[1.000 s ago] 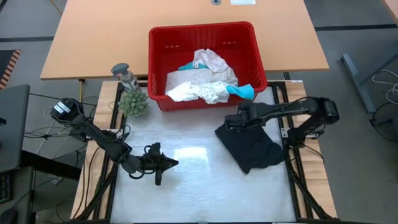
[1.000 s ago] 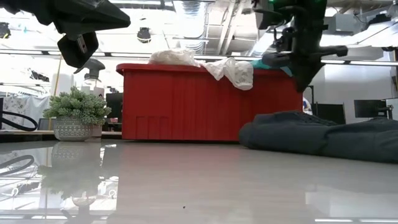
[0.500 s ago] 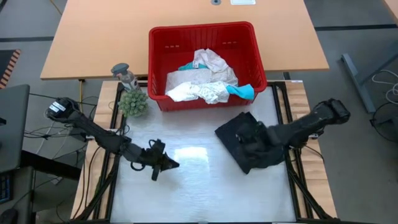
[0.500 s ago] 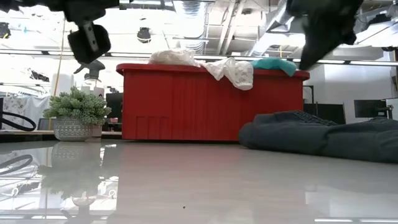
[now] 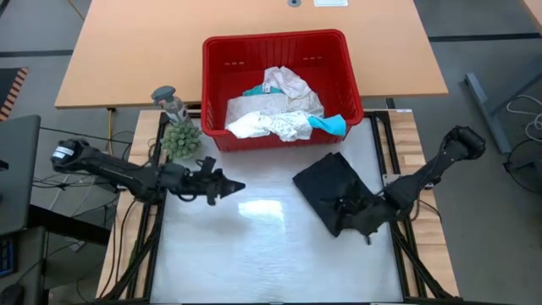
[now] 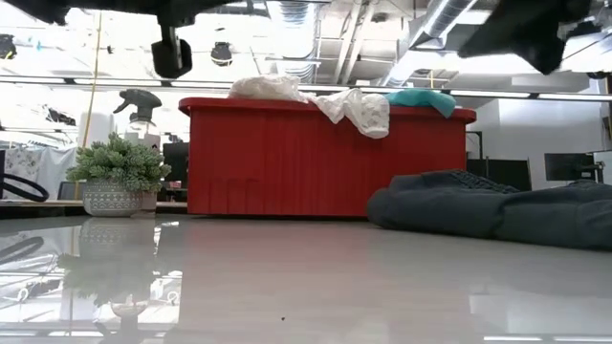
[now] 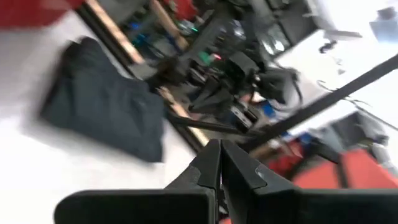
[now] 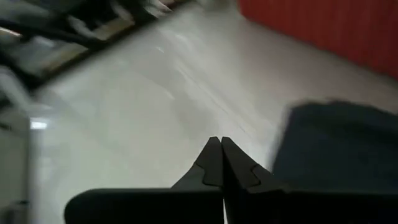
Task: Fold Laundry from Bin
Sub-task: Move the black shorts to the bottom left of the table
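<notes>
high: teal garment (image 5: 332,124) inside bin (image 5: 216,93) | wrists: both hands pinched together, empty

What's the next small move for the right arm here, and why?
Probably keep the right gripper shut and draw it back from the near edge of the black garment. Its fingers are shut on nothing, the garment lies flat and folded on the table, and the gripper hovers over that edge.

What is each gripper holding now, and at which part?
Nothing. The left gripper and the right gripper are both shut with nothing between their fingers; the black garment lies free on the table.
</notes>
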